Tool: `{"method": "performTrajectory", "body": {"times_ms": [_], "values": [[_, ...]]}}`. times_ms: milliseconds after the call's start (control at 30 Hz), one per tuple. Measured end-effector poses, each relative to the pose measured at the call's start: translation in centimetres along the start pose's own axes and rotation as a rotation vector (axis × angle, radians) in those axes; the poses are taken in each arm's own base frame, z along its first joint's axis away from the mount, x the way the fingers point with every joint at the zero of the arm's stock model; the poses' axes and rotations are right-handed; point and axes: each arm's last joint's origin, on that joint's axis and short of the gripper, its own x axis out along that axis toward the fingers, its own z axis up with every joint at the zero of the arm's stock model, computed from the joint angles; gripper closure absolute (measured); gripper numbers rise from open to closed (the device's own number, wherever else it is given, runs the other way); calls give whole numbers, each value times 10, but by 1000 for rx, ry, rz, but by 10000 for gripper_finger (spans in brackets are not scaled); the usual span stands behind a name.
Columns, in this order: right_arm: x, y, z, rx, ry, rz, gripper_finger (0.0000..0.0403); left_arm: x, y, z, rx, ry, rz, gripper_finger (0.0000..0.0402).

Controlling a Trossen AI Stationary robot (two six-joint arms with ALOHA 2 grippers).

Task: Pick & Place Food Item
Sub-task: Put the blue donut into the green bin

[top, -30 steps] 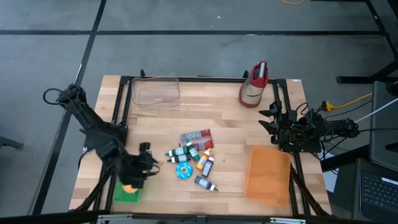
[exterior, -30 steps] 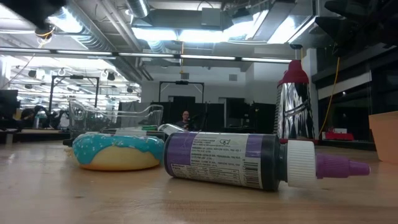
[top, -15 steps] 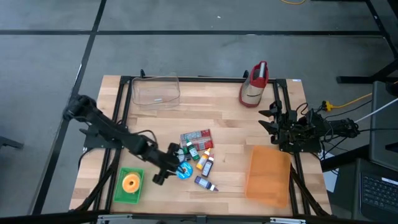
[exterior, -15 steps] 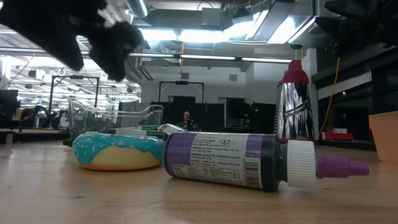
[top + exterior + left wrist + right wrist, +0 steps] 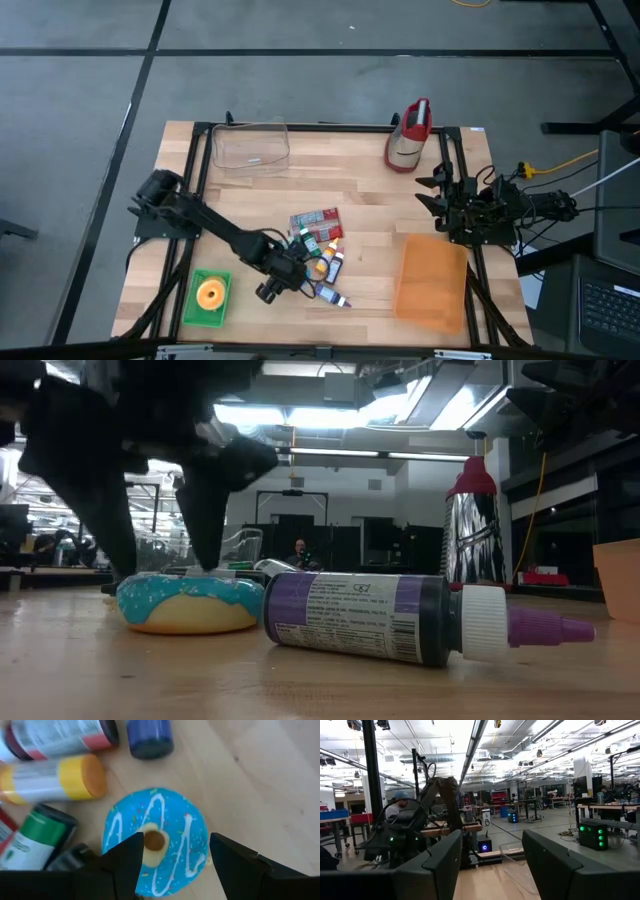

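A blue-iced donut (image 5: 155, 842) with white squiggles lies flat on the wooden table (image 5: 370, 200), beside a purple bottle (image 5: 380, 618). My left gripper (image 5: 175, 845) hangs open just above it, pointing steeply down, one finger over the donut's middle, the other at its outer edge; I see no contact. In the high view the left gripper (image 5: 285, 272) hides the donut. An orange donut (image 5: 210, 293) sits on a green plate (image 5: 190, 310) near the front left. My right gripper (image 5: 492, 850) stands open and unladen at the table's right edge (image 5: 432, 195).
Several small bottles (image 5: 315, 245) lie packed right behind the blue donut, with a yellow-capped one (image 5: 60, 780) and a green one (image 5: 30, 840) close by. An orange bin (image 5: 432, 280) stands at front right, a clear tub (image 5: 250, 148) at back left, and a red-topped silver can (image 5: 408, 135) at the back.
My left gripper has gone from above the green plate toward the table's right, come down over the blue donut and rolled about its wrist. Its fingers have stayed open. The orange donut on the plate now shows uncovered.
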Motion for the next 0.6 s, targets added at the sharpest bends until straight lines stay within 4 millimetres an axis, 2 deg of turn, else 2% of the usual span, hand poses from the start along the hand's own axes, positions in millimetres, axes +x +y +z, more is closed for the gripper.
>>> {"method": "performTrajectory", "body": {"times_ms": [167,433,600], "values": [[0,0,0,-1,3,0,192,10,-1,-1,-18,38,-8,178],[0,0,0,-1,3,0,192,11,-1,-2,-77,42,-6,178],[0,0,0,-1,2,0,192,18,-3,-10,-114,47,-5,178]]}}
